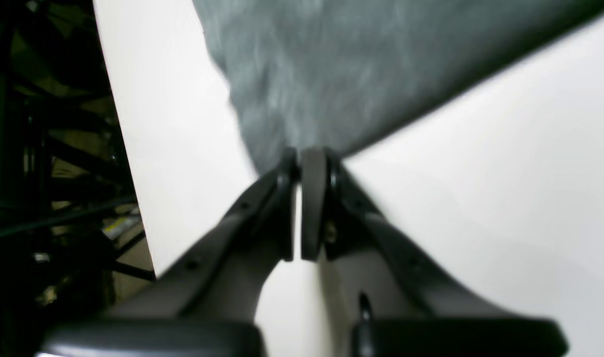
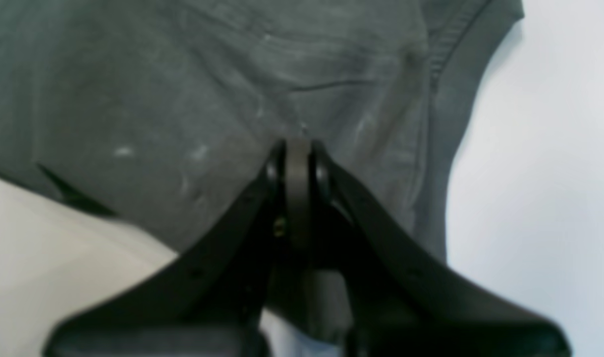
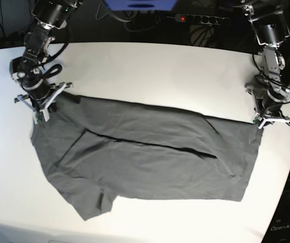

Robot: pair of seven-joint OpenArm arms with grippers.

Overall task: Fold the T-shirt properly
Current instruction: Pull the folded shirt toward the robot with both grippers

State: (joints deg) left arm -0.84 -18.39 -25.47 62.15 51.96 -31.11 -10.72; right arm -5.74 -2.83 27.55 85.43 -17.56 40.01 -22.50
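The dark grey T-shirt (image 3: 150, 162) lies spread across the white table (image 3: 160, 71), with a long fold crease running through its middle. Its upper edge is stretched between my two grippers. On the base view's right, my left gripper (image 3: 269, 117) is shut on the shirt's corner. In the left wrist view the cloth (image 1: 331, 74) narrows to a point at the left gripper (image 1: 306, 153). On the base view's left, my right gripper (image 3: 42, 107) is shut on the other upper corner. The right wrist view shows wrinkled cloth (image 2: 183, 99) gathering at the right gripper (image 2: 299, 146).
A black power strip (image 3: 200, 19) and cables lie beyond the table's far edge, beside a blue object (image 3: 139, 4). In the left wrist view the table's edge runs close on the left, with a dark metal frame (image 1: 49, 148) beyond it.
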